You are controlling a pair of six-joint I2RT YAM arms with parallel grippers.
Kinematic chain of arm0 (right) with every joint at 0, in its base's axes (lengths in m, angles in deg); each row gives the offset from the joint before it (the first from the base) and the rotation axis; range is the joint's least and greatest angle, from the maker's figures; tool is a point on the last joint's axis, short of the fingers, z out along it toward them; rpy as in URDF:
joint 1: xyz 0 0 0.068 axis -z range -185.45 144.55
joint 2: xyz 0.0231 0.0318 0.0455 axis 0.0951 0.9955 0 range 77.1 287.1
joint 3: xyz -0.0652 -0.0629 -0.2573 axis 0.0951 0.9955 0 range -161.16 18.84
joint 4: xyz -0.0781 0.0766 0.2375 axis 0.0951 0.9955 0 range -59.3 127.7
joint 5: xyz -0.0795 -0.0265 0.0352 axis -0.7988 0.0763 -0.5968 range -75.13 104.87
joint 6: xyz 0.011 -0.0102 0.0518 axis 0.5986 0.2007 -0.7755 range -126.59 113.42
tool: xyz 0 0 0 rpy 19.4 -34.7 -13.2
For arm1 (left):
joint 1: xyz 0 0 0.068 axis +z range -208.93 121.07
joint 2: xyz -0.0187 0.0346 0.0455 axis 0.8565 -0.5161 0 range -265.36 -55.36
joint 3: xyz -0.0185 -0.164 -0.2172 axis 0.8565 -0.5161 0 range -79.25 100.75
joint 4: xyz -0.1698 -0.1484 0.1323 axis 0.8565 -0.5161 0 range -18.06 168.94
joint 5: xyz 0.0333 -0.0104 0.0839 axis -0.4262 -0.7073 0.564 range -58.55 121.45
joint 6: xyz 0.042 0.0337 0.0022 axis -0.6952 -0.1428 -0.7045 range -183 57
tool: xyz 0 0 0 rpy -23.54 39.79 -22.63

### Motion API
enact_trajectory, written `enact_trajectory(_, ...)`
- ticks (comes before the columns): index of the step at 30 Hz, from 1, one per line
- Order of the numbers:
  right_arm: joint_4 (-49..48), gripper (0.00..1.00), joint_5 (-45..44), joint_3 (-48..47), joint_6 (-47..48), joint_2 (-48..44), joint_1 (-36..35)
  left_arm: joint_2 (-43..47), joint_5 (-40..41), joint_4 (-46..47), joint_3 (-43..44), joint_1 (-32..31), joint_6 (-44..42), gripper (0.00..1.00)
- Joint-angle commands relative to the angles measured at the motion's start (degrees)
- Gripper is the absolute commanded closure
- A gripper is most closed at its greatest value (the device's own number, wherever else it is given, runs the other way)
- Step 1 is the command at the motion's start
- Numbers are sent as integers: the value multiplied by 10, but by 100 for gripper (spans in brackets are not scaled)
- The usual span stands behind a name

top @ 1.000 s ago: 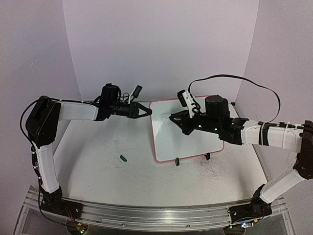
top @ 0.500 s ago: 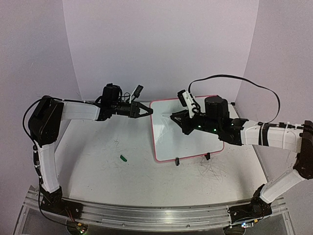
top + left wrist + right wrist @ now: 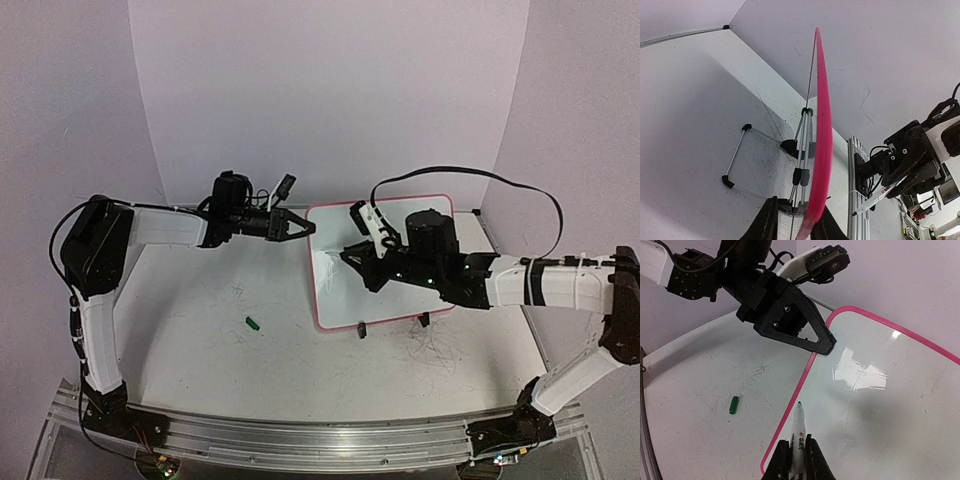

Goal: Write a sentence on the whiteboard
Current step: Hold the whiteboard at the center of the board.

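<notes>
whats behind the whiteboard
Left wrist view: a thin metal folding stand behind the whiteboard, its black-tipped wire leg on the table. From above, the board hides it; only two black feet show at its near edge.

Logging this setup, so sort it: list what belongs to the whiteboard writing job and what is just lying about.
In the job: whiteboard, held at its edge by the left gripper; marker in the right gripper.
Lying about: green cap; grey scribbles on the tabletop.
</notes>
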Motion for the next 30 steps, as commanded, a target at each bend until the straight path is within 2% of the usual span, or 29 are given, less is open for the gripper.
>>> enact_trajectory(1,-9,100,-19,-23,1,27,-1,-13,-3,14,21,-11,-3,77)
enact_trajectory(12,-42,100,-25,-24,11,50,-23,-17,0,17,11,-15,-12,92)
enact_trajectory(20,-55,100,-67,-32,1,61,-23,-11,1,17,3,-16,-25,100)
enact_trajectory(30,-78,100,-71,-37,4,72,-23,-10,1,17,0,-16,-26,100)
